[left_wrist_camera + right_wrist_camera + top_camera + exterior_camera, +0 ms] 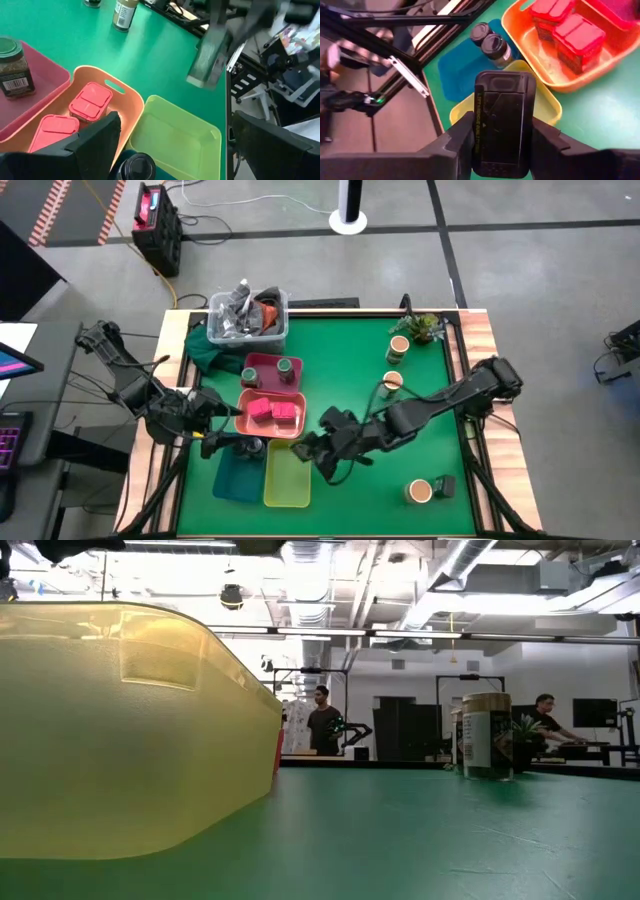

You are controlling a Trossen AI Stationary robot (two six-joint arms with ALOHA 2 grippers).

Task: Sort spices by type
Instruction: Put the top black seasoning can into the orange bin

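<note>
My right gripper (322, 452) reaches in from the table's right and is shut on a small dark grey box (502, 125) beside the yellow-green tray (287, 478). My left gripper (175, 135) is open over the teal tray (232, 480), where two black-lidded jars (489, 41) stand. Pink boxes (270, 412) lie in the salmon tray (243, 398). A green-lidded jar (12, 67) stands in the pink tray (262, 362). Tan-topped jars (398, 348) (391, 383) (420, 491) and another dark box (446, 485) stand on the mat. My right gripper pinches the dark grey box between its two fingers (462, 135), one on each long side (479, 115). The fingers lie along the box. The box is lifted clear, above the yellow-green tray's (547, 107) edge.
A grey bin (275, 330) of crumpled things sits at the far left of the green mat (400, 440), a small plant (425, 328) at the far right. Wooden table edges frame the mat. In the low view people stand in the room beyond.
</note>
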